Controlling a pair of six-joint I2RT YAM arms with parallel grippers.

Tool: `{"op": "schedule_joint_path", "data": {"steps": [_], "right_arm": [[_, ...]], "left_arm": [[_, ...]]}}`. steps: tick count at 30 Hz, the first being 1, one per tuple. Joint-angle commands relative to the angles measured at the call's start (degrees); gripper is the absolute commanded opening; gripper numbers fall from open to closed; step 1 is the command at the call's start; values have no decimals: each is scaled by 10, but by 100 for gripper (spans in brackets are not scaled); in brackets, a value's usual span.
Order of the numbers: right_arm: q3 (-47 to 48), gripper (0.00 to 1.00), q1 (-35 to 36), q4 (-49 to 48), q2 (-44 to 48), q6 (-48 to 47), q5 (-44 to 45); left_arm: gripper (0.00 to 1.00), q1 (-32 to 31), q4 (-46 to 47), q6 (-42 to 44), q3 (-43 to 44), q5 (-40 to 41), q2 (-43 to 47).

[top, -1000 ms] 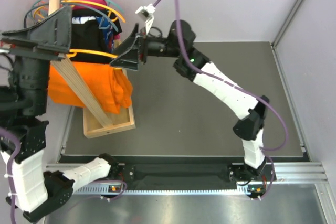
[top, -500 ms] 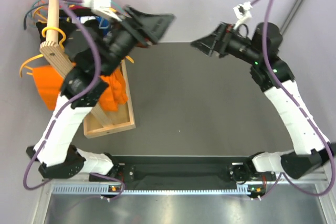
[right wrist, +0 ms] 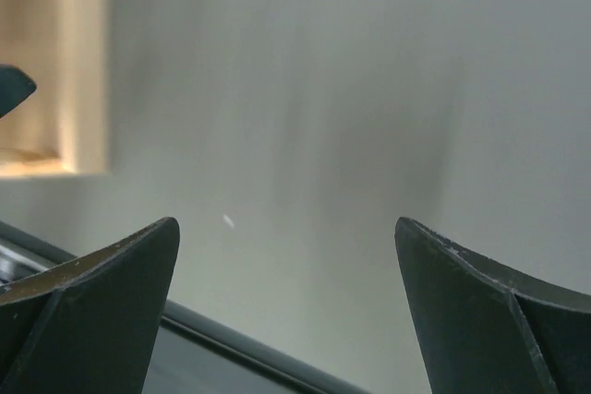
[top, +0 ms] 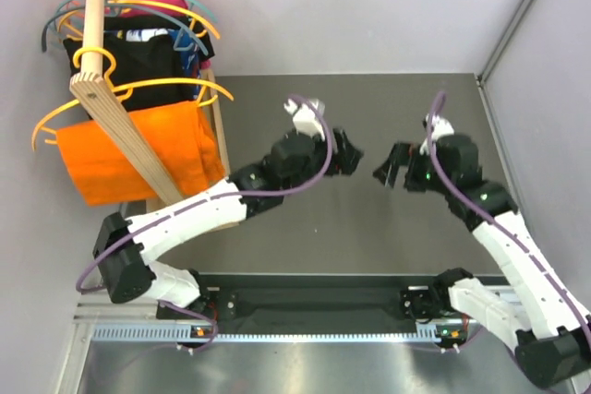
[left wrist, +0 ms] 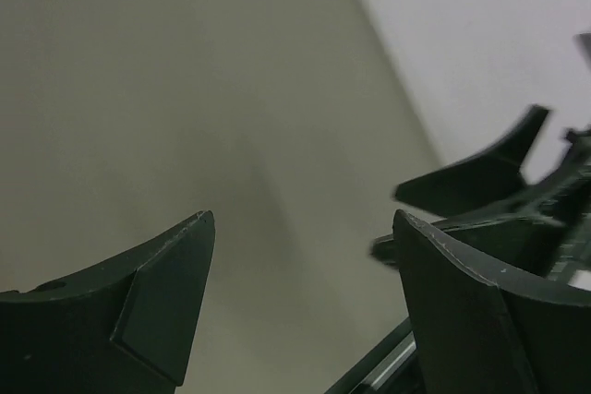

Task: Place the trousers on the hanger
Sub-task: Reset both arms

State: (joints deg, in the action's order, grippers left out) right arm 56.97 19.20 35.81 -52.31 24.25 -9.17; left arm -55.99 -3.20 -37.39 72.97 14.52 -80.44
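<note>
Roughly left-right: hanger (top: 166,83), trousers (top: 129,149) over it.

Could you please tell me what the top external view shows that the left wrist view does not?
Only the top external view shows the trousers hanging from the hanger on the wooden rack, next to black garments. Only the left wrist view shows the left gripper close up, its fingers apart with nothing between them. Both show the dark table, the left gripper itself and, apparently, the open right gripper facing it.
</note>
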Motion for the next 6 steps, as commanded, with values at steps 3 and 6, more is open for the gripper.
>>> {"op": "schedule_joint_path", "data": {"steps": [3, 6], "right_arm": [[-170, 100, -2, -85, 97, 27, 20], [-227, 100, -3, -137, 148, 32, -14]], "left_arm": [[82, -1, 195, -82, -154, -4, 62], [82, -1, 287, -131, -268, -42, 91]]}}
